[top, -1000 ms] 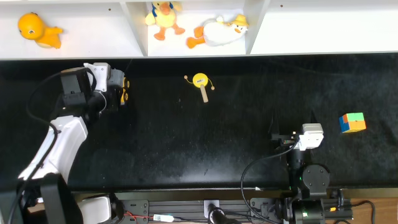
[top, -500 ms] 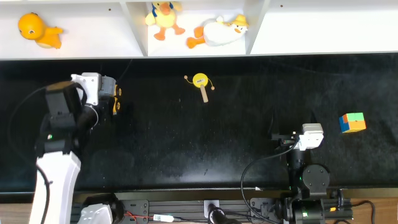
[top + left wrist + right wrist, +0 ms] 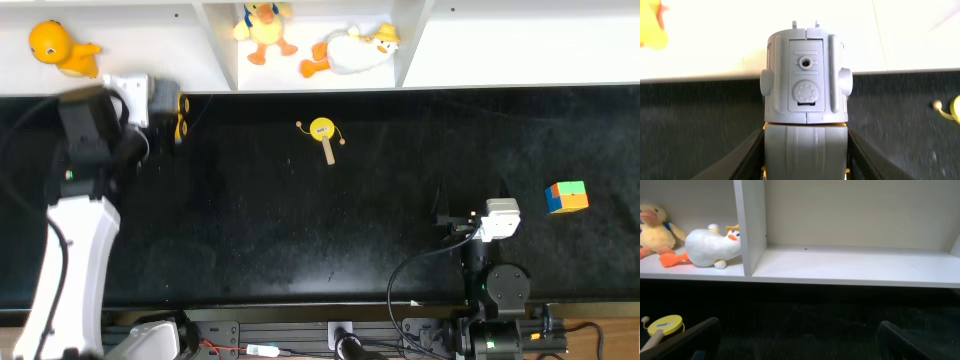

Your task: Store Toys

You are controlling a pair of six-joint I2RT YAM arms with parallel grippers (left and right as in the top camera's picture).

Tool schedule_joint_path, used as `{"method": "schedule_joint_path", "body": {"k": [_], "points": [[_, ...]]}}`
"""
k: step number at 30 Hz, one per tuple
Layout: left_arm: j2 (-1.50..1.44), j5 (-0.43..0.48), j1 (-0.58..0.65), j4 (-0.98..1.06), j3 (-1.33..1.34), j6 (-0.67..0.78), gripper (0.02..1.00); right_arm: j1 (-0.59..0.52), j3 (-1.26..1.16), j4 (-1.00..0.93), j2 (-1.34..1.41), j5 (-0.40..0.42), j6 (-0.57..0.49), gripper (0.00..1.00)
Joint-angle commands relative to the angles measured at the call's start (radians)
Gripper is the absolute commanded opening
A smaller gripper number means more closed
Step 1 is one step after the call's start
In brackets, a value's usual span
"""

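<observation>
My left gripper [image 3: 158, 100] is shut on a grey robot toy with yellow wheels [image 3: 174, 106], held up at the front edge of the white shelf's left compartment [image 3: 130, 45]. In the left wrist view the toy [image 3: 805, 85] stands upright between the dark fingers [image 3: 740, 161], facing the shelf. A yellow rubber duck [image 3: 60, 48] lies in that compartment. A yellow rattle drum [image 3: 323, 135] and a coloured cube [image 3: 566, 197] lie on the black table. My right gripper [image 3: 490, 222] is held well above the table at the front right, open, with nothing between its fingers [image 3: 695, 340].
The middle compartment holds a yellow plush duck [image 3: 263, 30] and a white plush duck [image 3: 350, 50]. The right compartment [image 3: 855, 265] has a bare floor. A white divider [image 3: 751, 225] separates them. The black table [image 3: 300, 230] is bare between the arms but for the rattle drum.
My left arm has carried the grey robot toy up and back, from over the table to the front edge of the left shelf compartment. The right arm has not moved.
</observation>
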Motion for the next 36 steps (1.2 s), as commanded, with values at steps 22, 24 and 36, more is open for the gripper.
{"method": "schedule_joint_path", "body": {"k": [22,24,36], "points": [[0.236,-0.062,-0.042,0.095,0.163,-0.002,0.998,-0.004,-0.014,0.005,-0.006,-0.010,0.005,0.996],[0.132,-0.109,-0.043,0.121,0.046,-0.002,0.996,-0.004,-0.014,0.005,-0.006,-0.010,0.005,0.996],[-0.703,-0.231,-0.043,0.577,-0.719,-0.003,0.996,-0.004,-0.014,0.005,-0.006,-0.010,0.005,0.996]]}}
